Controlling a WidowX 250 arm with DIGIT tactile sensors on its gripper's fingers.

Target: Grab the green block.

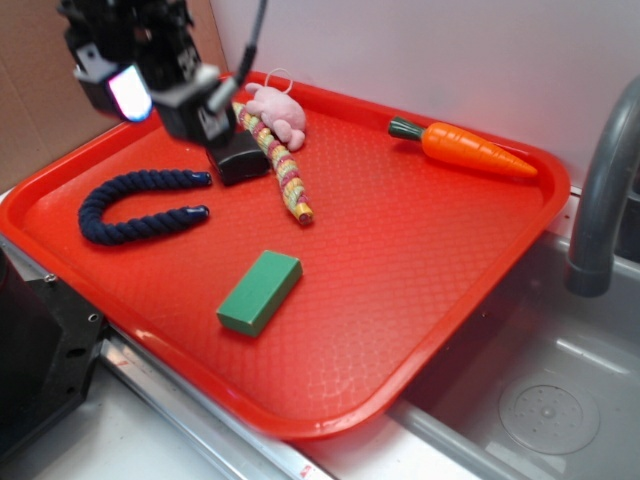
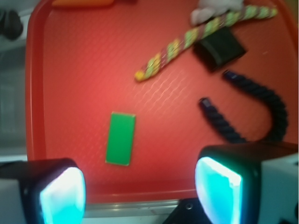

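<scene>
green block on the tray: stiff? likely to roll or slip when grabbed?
The green block looks rigid with flat, plain faces, so it probably won't flex or roll. It lies flat on the textured red tray, so it should stay put. Matte surface likely grips fine.

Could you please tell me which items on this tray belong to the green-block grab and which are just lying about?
Job: green block; gripper, open, holding nothing.

Lying about: black block, carrot, navy rope, striped rope, pink plush, red tray.
</scene>
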